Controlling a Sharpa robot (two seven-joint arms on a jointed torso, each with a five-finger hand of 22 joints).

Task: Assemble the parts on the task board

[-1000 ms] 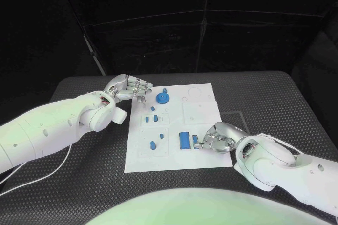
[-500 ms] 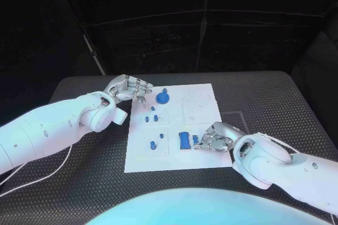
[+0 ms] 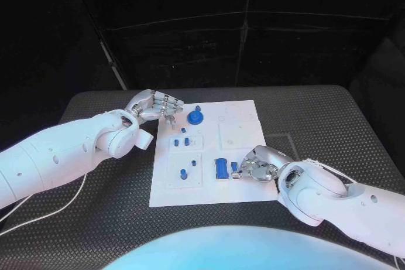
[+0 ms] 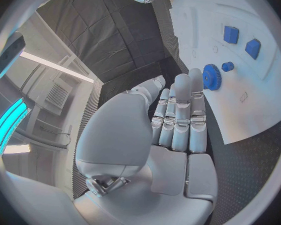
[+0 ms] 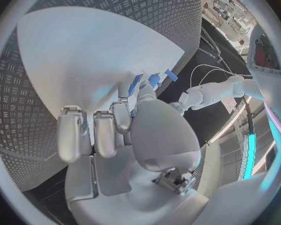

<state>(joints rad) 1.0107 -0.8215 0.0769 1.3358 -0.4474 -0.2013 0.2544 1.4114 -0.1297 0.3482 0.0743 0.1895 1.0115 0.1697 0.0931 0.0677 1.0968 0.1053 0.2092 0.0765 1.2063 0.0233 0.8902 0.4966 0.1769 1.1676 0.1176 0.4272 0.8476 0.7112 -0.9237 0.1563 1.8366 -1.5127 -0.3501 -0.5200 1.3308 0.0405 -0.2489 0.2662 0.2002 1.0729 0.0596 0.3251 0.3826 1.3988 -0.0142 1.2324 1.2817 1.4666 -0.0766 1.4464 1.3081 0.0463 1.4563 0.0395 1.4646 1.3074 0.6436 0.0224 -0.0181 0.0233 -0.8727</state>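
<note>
- left hand (image 3: 154, 103) sits at the far left corner of the task board (image 3: 244, 115), fingers straight and side by side, spread apart from the thumb, nothing in it (wrist view: fingers (image 4: 181, 116) lie flat over the board edge, tips just beside the gear)
- blue gear (image 3: 196, 115) on the far part of the board, near the left hand, not touched; also seen at (image 4: 211, 76)
- small blue peg (image 3: 183, 129) just nearside of the gear, apart from it
- two small blue blocks (image 3: 181, 142) side by side in the left column of the board, also in the left wrist view (image 4: 240, 41)
- more small blue pieces (image 3: 187, 169) lower in the left column, shape too small to tell
- long blue bar (image 3: 220, 167) near the middle of the near half, upright or flat cannot tell
- small blue part (image 3: 234, 166) just right of the bar, at the right hand's fingertips
- right hand (image 3: 260, 163) at the board's near right edge, fingers curled in toward that part (held or only touched: cannot tell); wrist view shows fingers (image 5: 97, 132) bent over the white board, blue pieces (image 5: 147, 81) beyond the thumb
- black table (image 3: 321, 118) with ribbed mat under everything
</note>
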